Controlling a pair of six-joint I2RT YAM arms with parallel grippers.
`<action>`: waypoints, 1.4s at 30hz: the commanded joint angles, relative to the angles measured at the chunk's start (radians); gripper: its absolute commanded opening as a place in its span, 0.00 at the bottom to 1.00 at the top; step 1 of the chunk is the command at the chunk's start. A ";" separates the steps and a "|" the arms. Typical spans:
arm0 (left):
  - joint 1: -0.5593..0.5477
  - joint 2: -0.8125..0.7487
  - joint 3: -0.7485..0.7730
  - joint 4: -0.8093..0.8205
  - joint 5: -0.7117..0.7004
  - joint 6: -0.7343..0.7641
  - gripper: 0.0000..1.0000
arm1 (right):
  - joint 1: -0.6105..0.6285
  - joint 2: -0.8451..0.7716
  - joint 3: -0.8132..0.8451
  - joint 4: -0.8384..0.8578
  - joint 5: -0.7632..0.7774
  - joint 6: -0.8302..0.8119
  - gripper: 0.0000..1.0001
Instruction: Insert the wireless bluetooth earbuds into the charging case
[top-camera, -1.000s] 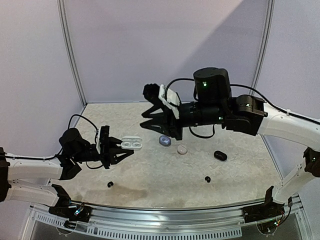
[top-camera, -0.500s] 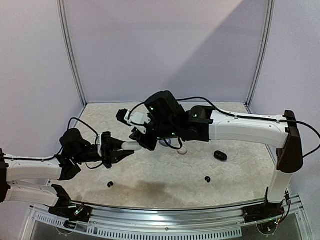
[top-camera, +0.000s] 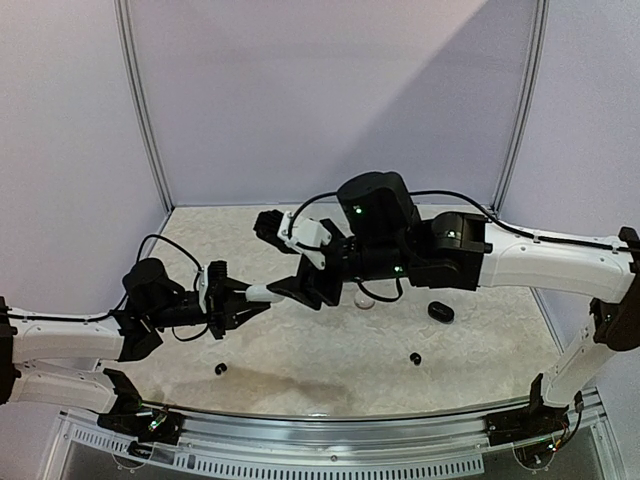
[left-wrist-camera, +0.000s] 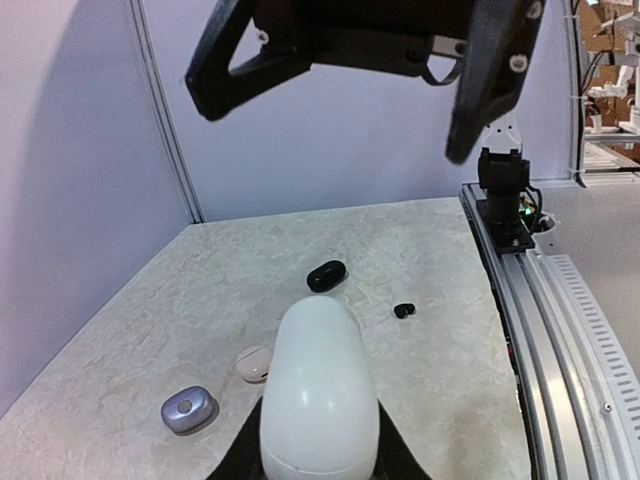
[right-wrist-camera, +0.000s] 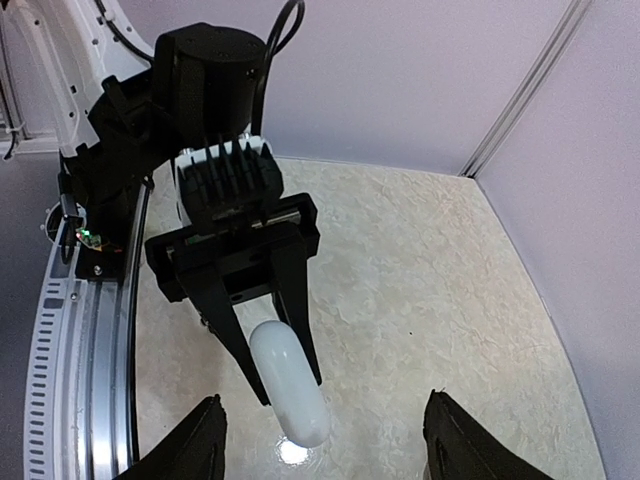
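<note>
The left gripper (right-wrist-camera: 288, 390) was clamped on the white charging case (left-wrist-camera: 318, 390), its two black fingers pressed against the rounded sides near one end while the other end stuck out free. The case looked shut, with a thin seam showing round it close to the fingers. Its free end did not touch the table (top-camera: 330, 350). The right gripper (left-wrist-camera: 330, 125) hung just above that free end with its jaws spread wide apart and nothing between them. One black earbud (top-camera: 415, 358) lay loose on the table well to the right of the white case and nearer the arm bases. A second black earbud (top-camera: 221, 369) lay to the case's left, also on the near side. Beyond the white case, seen from the left wrist, sat a grey-blue case (left-wrist-camera: 188, 408), a pinkish case (left-wrist-camera: 255, 363) just beside it, and farther off a black case (left-wrist-camera: 326, 275)
</note>
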 joint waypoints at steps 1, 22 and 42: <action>-0.002 -0.014 0.016 0.008 0.007 -0.048 0.00 | -0.014 0.058 0.019 -0.087 -0.115 -0.018 0.68; -0.001 -0.014 0.010 0.028 0.026 -0.117 0.02 | -0.050 0.157 0.079 -0.121 -0.153 -0.050 0.05; -0.005 -0.036 -0.019 0.047 -0.103 -0.140 0.99 | -0.339 0.645 0.388 -0.389 -0.396 0.632 0.02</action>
